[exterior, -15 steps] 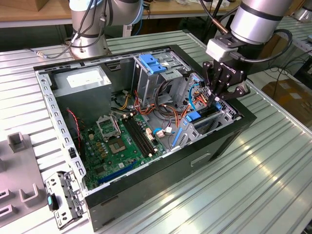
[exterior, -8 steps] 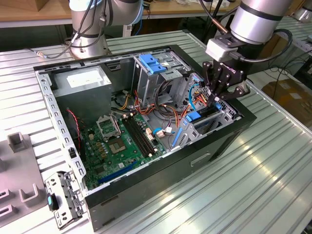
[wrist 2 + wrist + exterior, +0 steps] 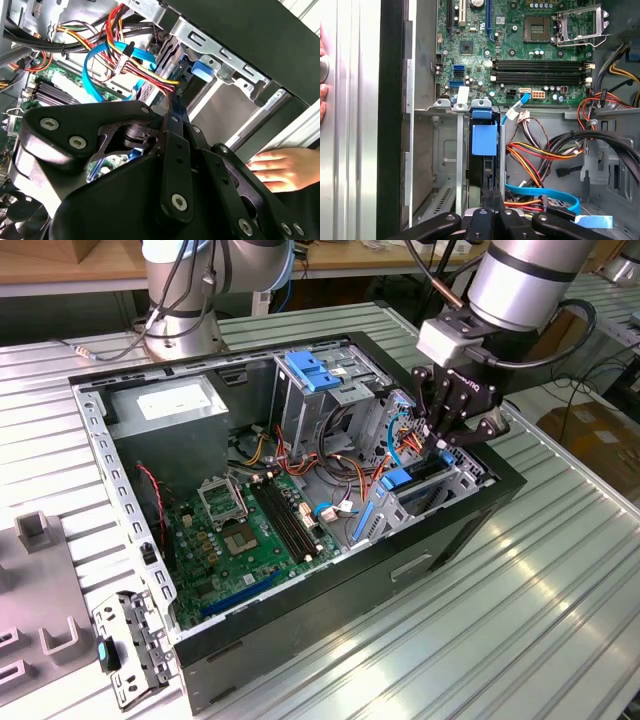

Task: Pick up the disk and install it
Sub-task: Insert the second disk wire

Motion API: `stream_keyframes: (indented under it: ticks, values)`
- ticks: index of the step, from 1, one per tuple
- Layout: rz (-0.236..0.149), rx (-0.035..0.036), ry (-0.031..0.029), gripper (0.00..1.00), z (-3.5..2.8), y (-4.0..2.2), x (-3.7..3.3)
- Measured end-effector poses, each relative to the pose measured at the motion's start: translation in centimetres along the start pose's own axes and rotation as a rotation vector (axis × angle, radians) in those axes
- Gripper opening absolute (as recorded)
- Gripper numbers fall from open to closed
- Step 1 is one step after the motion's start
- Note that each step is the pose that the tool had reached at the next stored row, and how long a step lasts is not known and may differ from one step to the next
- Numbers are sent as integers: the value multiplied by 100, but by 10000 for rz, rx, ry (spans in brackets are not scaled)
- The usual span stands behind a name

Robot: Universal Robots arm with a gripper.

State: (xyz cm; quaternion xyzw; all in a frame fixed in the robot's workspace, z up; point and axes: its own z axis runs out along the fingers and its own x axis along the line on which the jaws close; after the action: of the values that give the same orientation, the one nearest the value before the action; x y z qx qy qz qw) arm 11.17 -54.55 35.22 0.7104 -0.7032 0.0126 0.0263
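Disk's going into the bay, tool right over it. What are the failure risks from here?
1. Loose cables lie right beside the bay; they may snag the tool or the disk.
2. A hand rests on the case edge close to the arm; pinch hazard.
3. The bay's metal walls fit tight; slight tilt could jam the disk.

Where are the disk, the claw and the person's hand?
disk (image 3: 484,140): first wrist view, on its blue carrier tab in the drive bay.
claw (image 3: 447,435): exterior view, between its fingertips over the bay.
hand (image 3: 277,170): second wrist view, on the fingers.
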Motion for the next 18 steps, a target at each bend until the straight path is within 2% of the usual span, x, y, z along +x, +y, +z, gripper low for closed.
stream_keyframes:
  ticks: [6, 10, 13, 14, 15, 18]
  values:
    - [-1, 0, -31, 11, -162, 3, 10]
    - [-3, -1, -50, 11, -173, 46, 9]
    - [-4, 0, -52, 11, -253, 47, 5]
    - [-3, 0, -52, 11, -302, 49, -1]
    - [-4, 0, -51, 11, -333, 49, -9]
    - [-4, -40, -14, 11, -399, 49, -122]
